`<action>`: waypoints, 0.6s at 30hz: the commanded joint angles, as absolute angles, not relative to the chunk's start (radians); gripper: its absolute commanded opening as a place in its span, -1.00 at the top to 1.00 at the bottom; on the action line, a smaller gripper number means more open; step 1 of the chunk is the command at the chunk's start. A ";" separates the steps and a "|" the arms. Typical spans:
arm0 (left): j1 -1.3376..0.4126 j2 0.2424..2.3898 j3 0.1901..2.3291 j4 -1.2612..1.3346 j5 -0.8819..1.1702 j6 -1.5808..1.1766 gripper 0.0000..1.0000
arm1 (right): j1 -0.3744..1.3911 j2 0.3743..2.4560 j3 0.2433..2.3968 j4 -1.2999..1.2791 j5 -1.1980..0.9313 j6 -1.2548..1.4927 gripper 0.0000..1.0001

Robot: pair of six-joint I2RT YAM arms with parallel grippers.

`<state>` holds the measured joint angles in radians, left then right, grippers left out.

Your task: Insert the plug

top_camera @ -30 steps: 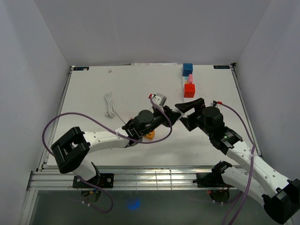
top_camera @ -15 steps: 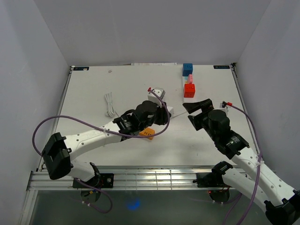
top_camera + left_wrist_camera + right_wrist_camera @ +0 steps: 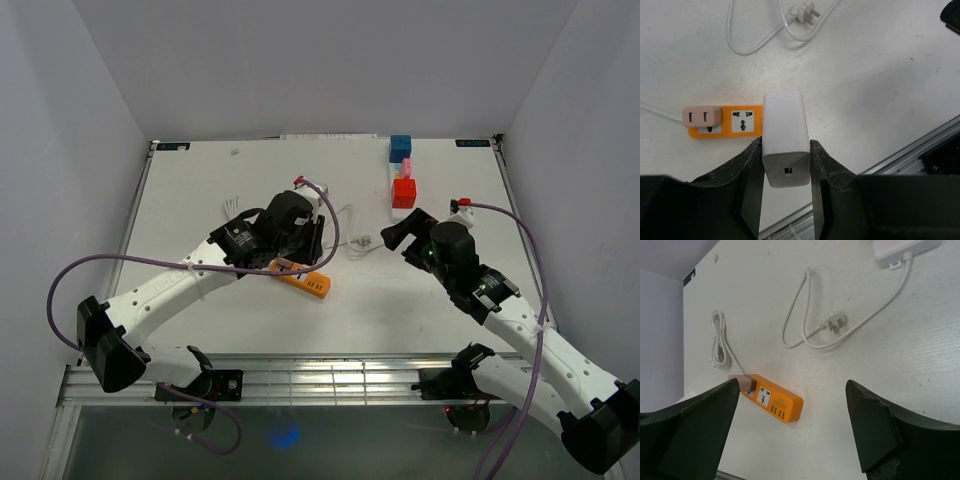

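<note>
My left gripper (image 3: 786,150) is shut on a white charger block (image 3: 784,135), its flat end with a small port facing the camera. Below and beyond it lies the orange power strip (image 3: 742,121), which has a pink adapter (image 3: 701,116) plugged into its left end and a free socket beside that. In the top view the left gripper (image 3: 305,228) hovers just behind the orange strip (image 3: 306,281). My right gripper (image 3: 396,232) is open and empty, right of the strip (image 3: 777,402), which shows between its fingers (image 3: 872,425).
A loose white cable with a plug (image 3: 362,241) lies between the grippers. A white power strip (image 3: 393,190) at the back holds blue (image 3: 400,147), pink and red (image 3: 404,192) adapters. A coiled white cable (image 3: 233,218) lies to the left.
My left arm has swung left with the white charger, from the table's middle to over the orange strip. My right gripper drew back, then came forward and left again.
</note>
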<state>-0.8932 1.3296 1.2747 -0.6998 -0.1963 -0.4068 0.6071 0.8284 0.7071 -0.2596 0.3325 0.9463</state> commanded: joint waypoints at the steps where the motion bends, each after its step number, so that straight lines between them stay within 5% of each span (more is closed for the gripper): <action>1: -0.812 1.311 1.328 -0.796 -0.054 -0.306 1.00 | 0.609 0.847 0.732 -0.155 0.261 0.758 -0.84; 18: -0.739 1.537 1.434 -0.925 0.083 -0.065 1.00 | 0.609 0.919 0.675 -0.031 0.097 0.557 -0.85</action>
<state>-0.7513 1.5291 1.3727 -0.8894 0.0570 -0.1303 0.6071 0.9165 0.6834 -0.0914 0.1253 0.6086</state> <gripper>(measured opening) 0.444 0.924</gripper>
